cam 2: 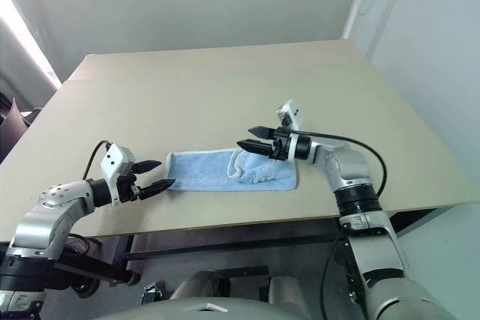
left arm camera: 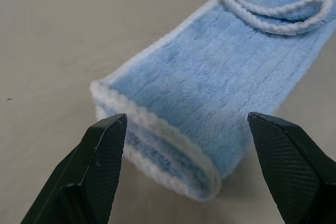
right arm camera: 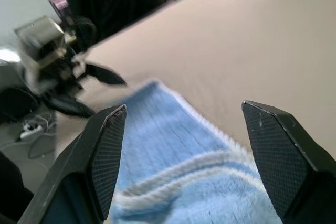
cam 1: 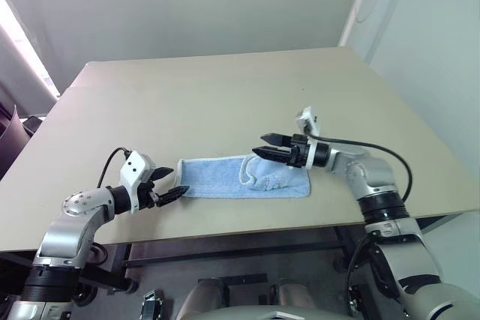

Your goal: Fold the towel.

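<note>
One towel (cam 1: pixel 240 177) lies folded in a strip at the surface's (cam 1: pixel 225 95) six o'clock edge. At nine o'clock of it the left tool (cam 1: pixel 166 185) is spread wide and empty; at its three o'clock end the right tool (cam 1: pixel 271 147) likewise. The bunched fold could be dragged askew or sprung open if snagged. Two tools are counted.

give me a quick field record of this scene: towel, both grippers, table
towel: light blue, white edging, lying as a long folded strip near the table's front edge; its right end is bunched, not flat
left gripper: open, at the strip's left end, holding nothing
right gripper: open, just above the bunched right end, holding nothing
table: beige top, towel is the one thing on it
fold state: strip made, ends not yet brought together
</note>
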Controlling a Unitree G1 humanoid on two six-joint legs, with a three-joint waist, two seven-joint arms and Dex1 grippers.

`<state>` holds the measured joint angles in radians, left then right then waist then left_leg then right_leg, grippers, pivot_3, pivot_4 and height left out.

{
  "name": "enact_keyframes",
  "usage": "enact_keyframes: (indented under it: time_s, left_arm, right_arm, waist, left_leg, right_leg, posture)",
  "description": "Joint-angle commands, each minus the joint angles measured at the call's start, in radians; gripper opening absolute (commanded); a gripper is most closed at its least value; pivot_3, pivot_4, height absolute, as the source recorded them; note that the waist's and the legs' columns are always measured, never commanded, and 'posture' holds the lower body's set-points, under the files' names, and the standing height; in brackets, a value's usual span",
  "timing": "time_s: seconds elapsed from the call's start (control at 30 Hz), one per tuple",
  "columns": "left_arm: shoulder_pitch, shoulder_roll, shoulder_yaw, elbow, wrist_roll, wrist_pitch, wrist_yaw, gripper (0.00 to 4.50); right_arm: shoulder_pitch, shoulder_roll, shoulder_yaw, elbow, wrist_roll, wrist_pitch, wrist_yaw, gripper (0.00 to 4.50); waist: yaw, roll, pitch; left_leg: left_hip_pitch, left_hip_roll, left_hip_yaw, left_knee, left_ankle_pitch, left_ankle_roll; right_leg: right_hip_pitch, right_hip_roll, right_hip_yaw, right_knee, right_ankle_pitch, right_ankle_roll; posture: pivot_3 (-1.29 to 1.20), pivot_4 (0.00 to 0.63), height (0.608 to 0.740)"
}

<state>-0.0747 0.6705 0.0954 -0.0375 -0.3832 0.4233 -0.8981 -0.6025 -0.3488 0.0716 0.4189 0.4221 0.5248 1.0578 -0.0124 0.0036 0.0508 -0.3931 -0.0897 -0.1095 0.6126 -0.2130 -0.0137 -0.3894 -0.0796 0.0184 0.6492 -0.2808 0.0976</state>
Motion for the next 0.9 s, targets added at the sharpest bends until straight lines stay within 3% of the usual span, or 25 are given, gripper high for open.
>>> enact_keyframes:
  time_s: [0.03, 0.23, 0.27, 0.37, 0.4, 0.43, 0.5, 0.7, 0.9]
  left_arm:
    - [-0.016, 0.032, 0.053, -0.014, -0.025, 0.052, 0.013, 3.87]
    - [0.015, 0.055, 0.131, -0.037, -0.102, 0.129, -0.007, 3.87]
    - [0.018, 0.055, 0.142, -0.039, -0.114, 0.144, -0.004, 3.87]
    - [0.027, 0.064, 0.157, -0.043, -0.127, 0.164, -0.009, 3.87]
    - [0.030, 0.064, 0.161, -0.043, -0.129, 0.173, -0.005, 3.87]
    - [0.031, 0.064, 0.161, -0.042, -0.130, 0.179, -0.003, 4.24]
    - [0.036, 0.062, 0.150, -0.043, -0.133, 0.200, -0.003, 4.46]
    - [-0.002, 0.016, 0.093, -0.011, -0.149, 0.352, 0.048, 4.46]
    - [-0.100, -0.090, 0.089, 0.101, -0.211, 0.496, 0.084, 4.46]
  right_arm:
    - [0.017, 0.022, 0.046, 0.048, -0.091, -0.151, -0.011, 3.67]
    - [0.067, 0.054, 0.155, 0.166, -0.259, -0.369, -0.041, 3.67]
    - [0.067, 0.064, 0.145, 0.170, -0.247, -0.370, -0.029, 3.67]
    - [0.047, 0.088, 0.101, 0.181, -0.201, -0.352, -0.007, 4.48]
    - [0.036, 0.095, 0.081, 0.176, -0.178, -0.330, 0.004, 4.48]
    - [0.028, 0.099, 0.065, 0.168, -0.158, -0.310, 0.015, 4.50]
    - [0.011, 0.108, 0.038, 0.146, -0.135, -0.276, 0.008, 4.50]
    - [0.012, 0.127, 0.013, 0.028, -0.104, -0.205, -0.033, 4.50]
    - [0.038, 0.136, 0.001, -0.034, -0.110, -0.188, -0.103, 4.50]
  waist:
    - [-0.001, 0.000, 0.000]
    - [-0.007, 0.001, 0.000]
    - [-0.008, 0.000, -0.001]
    - [-0.008, -0.001, -0.001]
    - [-0.008, -0.001, -0.001]
    - [-0.007, 0.000, -0.001]
    - [-0.007, 0.000, -0.001]
    - [-0.004, 0.000, -0.001]
    - [0.005, 0.001, -0.001]
  left_leg:
    - [0.000, 0.000, 0.000, 0.000, 0.000, 0.000]
    - [0.001, 0.000, 0.000, -0.001, 0.000, 0.000]
    - [0.002, 0.000, 0.000, -0.001, 0.000, -0.001]
    - [0.004, 0.000, -0.001, 0.000, -0.001, -0.003]
    - [0.005, 0.000, -0.001, 0.000, -0.001, -0.003]
    - [0.005, 0.000, -0.001, 0.000, -0.001, -0.003]
    - [0.005, 0.000, -0.001, 0.000, -0.001, -0.003]
    - [0.004, 0.000, -0.001, -0.001, -0.001, -0.003]
    - [0.004, -0.001, -0.002, 0.000, -0.001, -0.004]
  right_leg:
    - [0.000, 0.000, 0.000, 0.000, 0.000, 0.000]
    - [0.000, 0.001, 0.000, 0.001, 0.000, 0.000]
    - [0.000, 0.001, 0.001, 0.001, 0.000, 0.000]
    - [0.002, 0.002, 0.002, 0.002, 0.000, -0.001]
    - [0.002, 0.002, 0.003, 0.002, 0.000, -0.002]
    - [0.002, 0.002, 0.003, 0.003, 0.000, -0.002]
    - [0.002, 0.003, 0.003, 0.003, 0.000, -0.002]
    - [0.000, 0.003, 0.004, 0.003, 0.000, -0.002]
    - [0.001, 0.002, 0.003, 0.004, 0.000, -0.002]
  posture:
    - [0.00, 0.000, 0.740]
    - [0.00, 0.000, 0.740]
    - [0.00, 0.000, 0.740]
    - [0.00, 0.000, 0.740]
    - [0.00, 0.000, 0.740]
    - [0.00, 0.000, 0.740]
    - [0.00, 0.000, 0.740]
    - [0.00, 0.000, 0.740]
    - [0.00, 0.000, 0.740]
